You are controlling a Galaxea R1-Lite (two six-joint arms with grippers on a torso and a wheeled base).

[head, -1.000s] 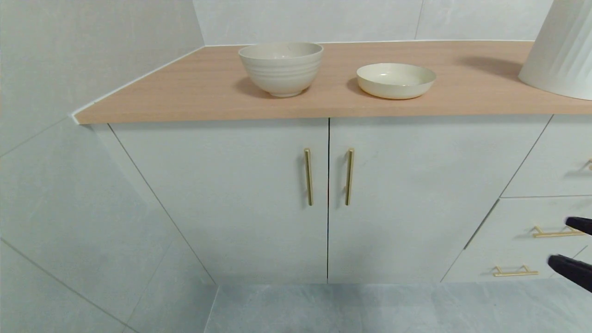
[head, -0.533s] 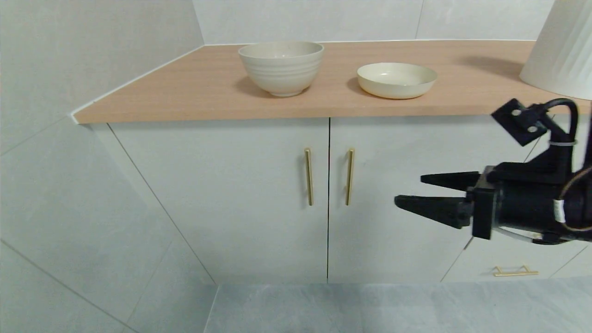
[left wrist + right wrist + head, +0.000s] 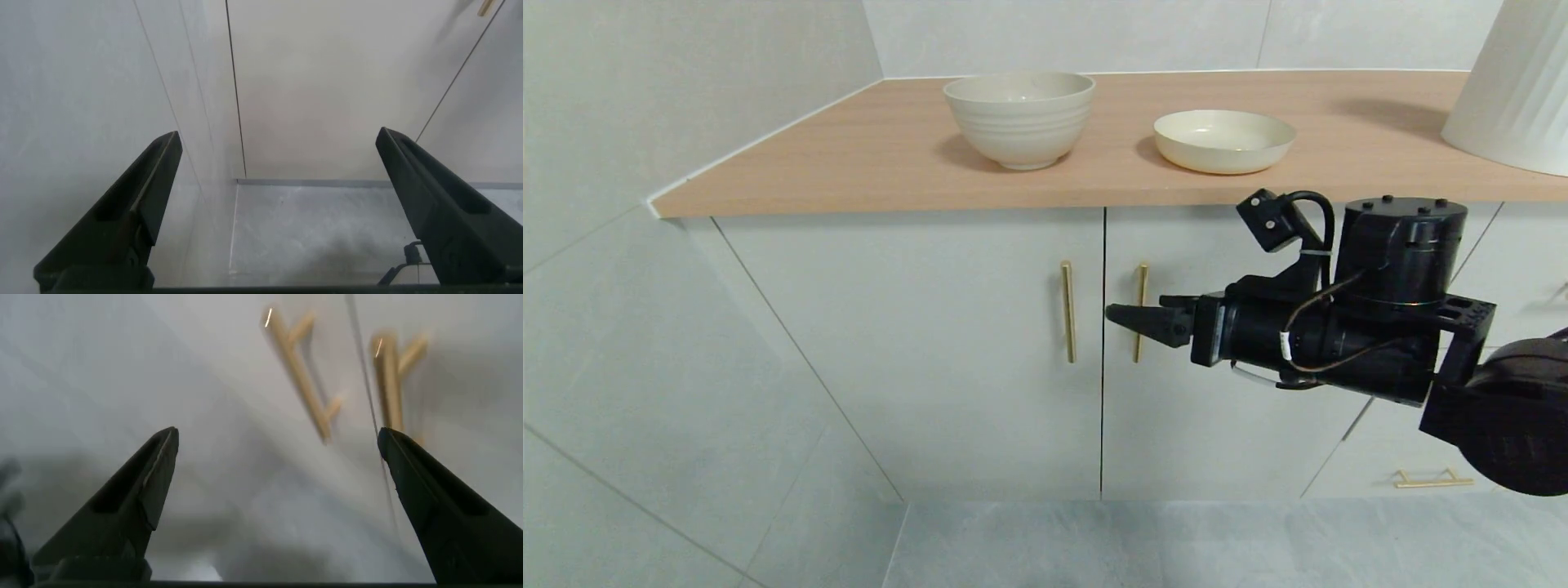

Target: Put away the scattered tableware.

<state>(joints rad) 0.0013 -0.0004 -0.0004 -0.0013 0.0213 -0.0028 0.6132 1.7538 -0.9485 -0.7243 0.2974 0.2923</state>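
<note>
A deep cream bowl (image 3: 1018, 118) and a shallow cream dish (image 3: 1223, 140) stand side by side on the wooden countertop (image 3: 866, 175). Below it are two white cabinet doors, each with a vertical gold handle: the left handle (image 3: 1067, 312) and the right handle (image 3: 1141, 286). My right gripper (image 3: 1131, 315) is held level in front of the right door, its tips at the right handle. In the right wrist view this gripper (image 3: 278, 445) is open, with both handles (image 3: 298, 371) ahead. My left gripper (image 3: 278, 143) hangs open and empty over the floor beside the cabinet.
A tall white ribbed container (image 3: 1515, 90) stands at the countertop's right end. Drawers with gold pulls (image 3: 1432, 479) lie right of the doors. A tiled wall (image 3: 621, 286) closes the left side. Grey floor (image 3: 1135, 543) runs below.
My right arm has swung in from the right edge, leftward, bringing its gripper to the cabinet's right door handle. Bowl and dish have stayed put.
</note>
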